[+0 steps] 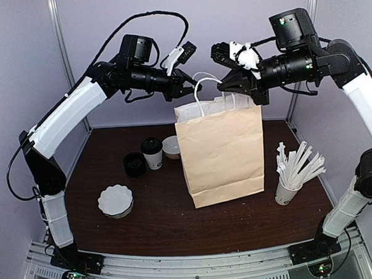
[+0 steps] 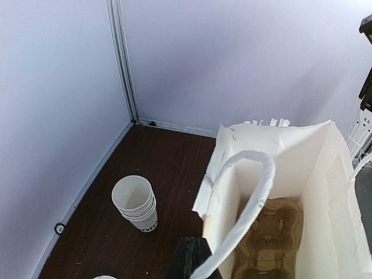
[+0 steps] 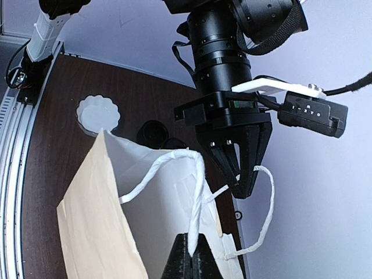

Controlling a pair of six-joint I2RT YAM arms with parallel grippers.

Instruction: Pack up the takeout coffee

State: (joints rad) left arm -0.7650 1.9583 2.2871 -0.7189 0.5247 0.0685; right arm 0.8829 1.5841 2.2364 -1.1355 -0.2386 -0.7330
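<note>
We see both pincers squeezed closed: left gripper (image 1: 194, 90) on one bag handle (image 2: 258, 197), right gripper (image 1: 224, 87) on the other handle (image 3: 197, 197). The takeout coffee (image 1: 152, 153) stands lidded on the table (image 1: 171, 226), left of the paper bag (image 1: 221, 156). Its print's too small to read, and the wrist views crop the jaws.

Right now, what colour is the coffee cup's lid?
The lid is black; top external view shows it best.

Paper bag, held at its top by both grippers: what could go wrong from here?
1. The right gripper pinches only a thin twisted handle; pulling could tear it off the paper bag.
2. The left gripper is also shut at the bag's top, so fetching the lidded coffee cup means letting go, and the mouth may close.
</note>
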